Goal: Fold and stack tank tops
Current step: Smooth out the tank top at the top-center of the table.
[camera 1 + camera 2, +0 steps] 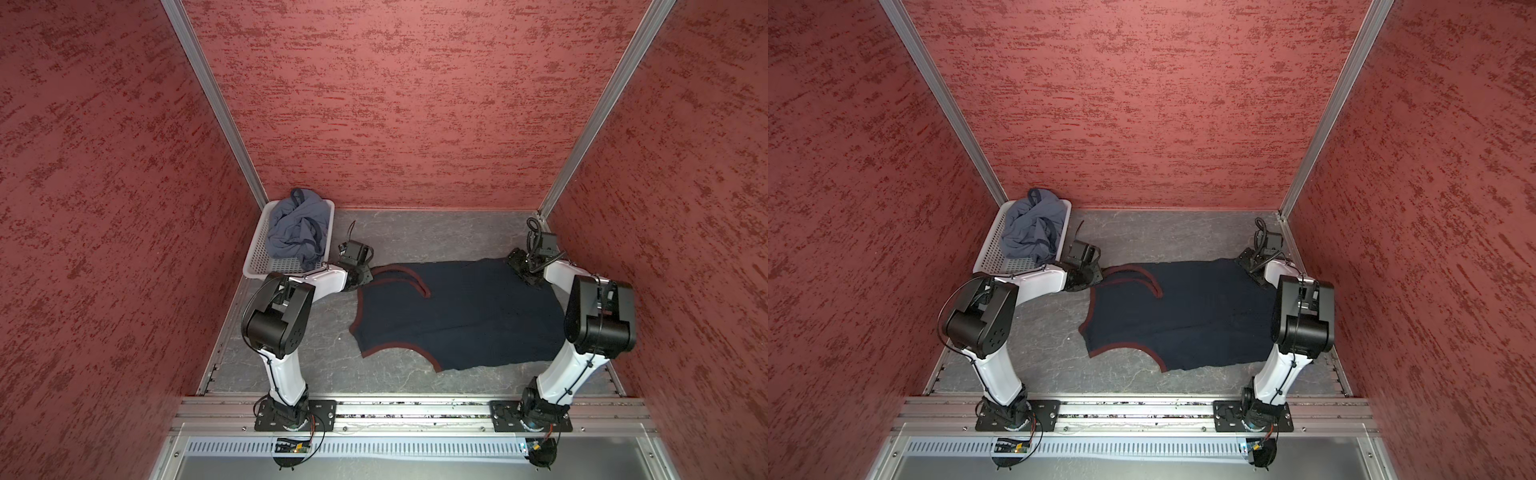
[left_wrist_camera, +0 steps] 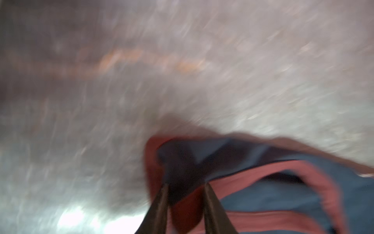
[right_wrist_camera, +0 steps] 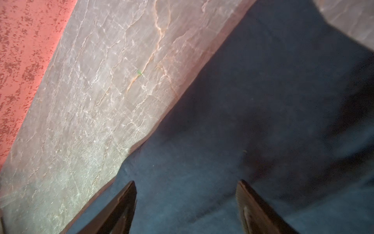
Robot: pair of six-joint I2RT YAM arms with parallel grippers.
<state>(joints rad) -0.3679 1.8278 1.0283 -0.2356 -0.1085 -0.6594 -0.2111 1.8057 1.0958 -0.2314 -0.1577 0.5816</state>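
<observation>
- Top views, garment one: the navy tank top (image 1: pixel 457 316) lies spread nearly flat on the grey marbled table (image 1: pixel 415 232). Its maroon-trimmed straps point toward the left arm and its hem toward the right arm. Both top views show this.
- Top views, garment two: the blue-grey tank top (image 1: pixel 291 232) sits crumpled and unfolded in the white perforated basket (image 1: pixel 259 259) at the far left corner.
- Top views, arms: the left gripper (image 1: pixel 365 276) is at the strap end of the navy tank top. The right gripper (image 1: pixel 519 270) is at its far hem corner.
- Left wrist view, blurred: the left gripper (image 2: pixel 186 186) stands narrow, with maroon-trimmed strap cloth between its fingers (image 2: pixel 162 202), not yet pinched.
- Right wrist view: the right gripper (image 3: pixel 186 182) stands wide, low over the navy cloth beside its far edge. Nothing is caught between its fingers (image 3: pixel 249 194).
- Step, judged: the navy tank top is being readied for its first fold. No fold is made and nothing is stacked.
- Next move, judged: the right gripper must close on the hem corner. Both arms can then carry the far edge over evenly, keeping the cloth taut to avoid wrinkles.
</observation>
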